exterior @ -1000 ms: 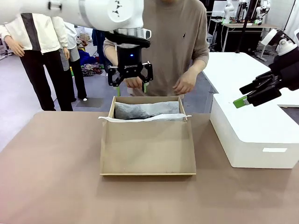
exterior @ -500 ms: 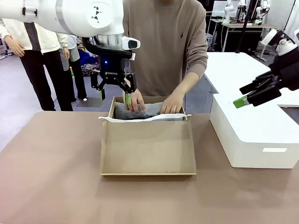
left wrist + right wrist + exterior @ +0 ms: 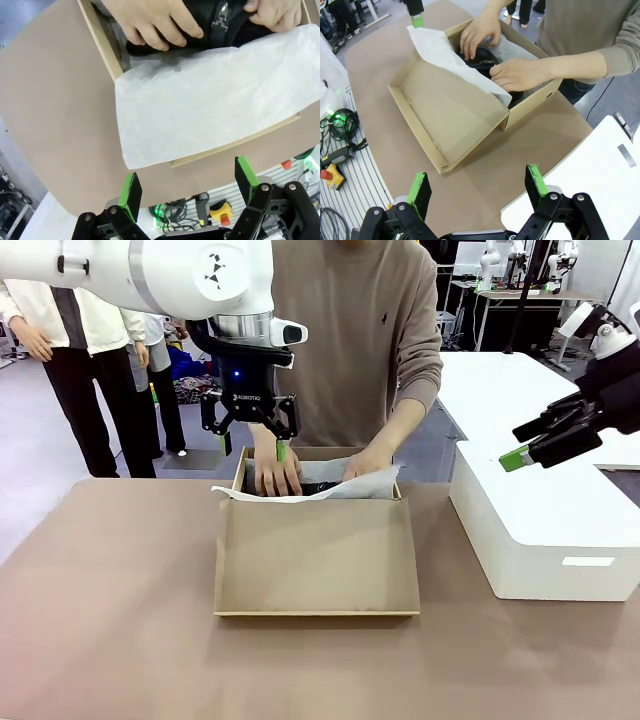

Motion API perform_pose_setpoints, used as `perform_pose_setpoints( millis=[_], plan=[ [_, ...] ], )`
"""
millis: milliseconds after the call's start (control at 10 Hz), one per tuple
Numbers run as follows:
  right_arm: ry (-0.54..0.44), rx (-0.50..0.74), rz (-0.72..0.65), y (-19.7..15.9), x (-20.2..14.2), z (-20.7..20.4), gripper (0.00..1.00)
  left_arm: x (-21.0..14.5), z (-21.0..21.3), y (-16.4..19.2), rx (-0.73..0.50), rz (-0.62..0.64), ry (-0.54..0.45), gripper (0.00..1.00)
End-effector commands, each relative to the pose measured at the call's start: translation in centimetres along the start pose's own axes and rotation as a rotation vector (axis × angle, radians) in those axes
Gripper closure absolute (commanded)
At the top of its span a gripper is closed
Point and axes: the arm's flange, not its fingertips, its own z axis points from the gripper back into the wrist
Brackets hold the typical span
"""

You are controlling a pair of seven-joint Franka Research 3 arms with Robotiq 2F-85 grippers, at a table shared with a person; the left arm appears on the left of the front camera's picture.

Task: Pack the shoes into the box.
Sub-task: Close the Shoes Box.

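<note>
**Shoes in the carton, person's hands on them, both my grippers empty**

My left gripper [image 3: 253, 446] hangs in the upper middle of the front view, above the far-left corner of the box [image 3: 315, 560]. Its green-padded fingers are spread wide with nothing between them. In its wrist view the pads frame only bare table top, the table edge and the gear beyond it. I judge it is holding off there because the person's hands are inside the box.

My right gripper [image 3: 522, 443] is at the right edge of the frame, above the white block [image 3: 540, 530]. Its fingers are also apart and empty, and it is well away from the work.

The cardboard box sits mid-table [image 3: 110, 590] with its hinged lid folded out toward my camera. The right wrist view shows the lid's bare inner face in the middle of the frame. A white tissue sheet drapes over the hinge edge onto the lid, presumably left out so it can be folded back over the contents.

The black shoes [image 3: 480, 61] lie in the box. The left wrist view shows glossy black leather and a silver zipper [image 3: 220, 19] at the top of the frame. One of the person's hands [image 3: 477, 32] presses on the shoes near the far wall. The other hand [image 3: 517, 75] rests on the leather nearer the tissue. They seem to be settling the pair down. I can't tell whether both shoes lie flat.
</note>
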Motion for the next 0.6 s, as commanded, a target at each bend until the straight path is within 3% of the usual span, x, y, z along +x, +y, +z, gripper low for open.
perform_pose_setpoints(
  millis=[0,200,500],
  plan=[
    [-0.018,0.013,0.007,-0.1,0.1,-0.1,0.00,0.0,0.0,0.0,0.000,-0.002,-0.001,0.02],
    [-0.018,0.013,0.007,-0.1,0.1,-0.1,0.00,-2.5,0.9,4.0,-0.005,-0.342,-0.046,0.02],
    [-0.018,0.013,0.007,-0.1,0.1,-0.1,0.00,-6.0,1.9,9.3,-0.064,-0.576,-0.074,0.02]
  ],
)
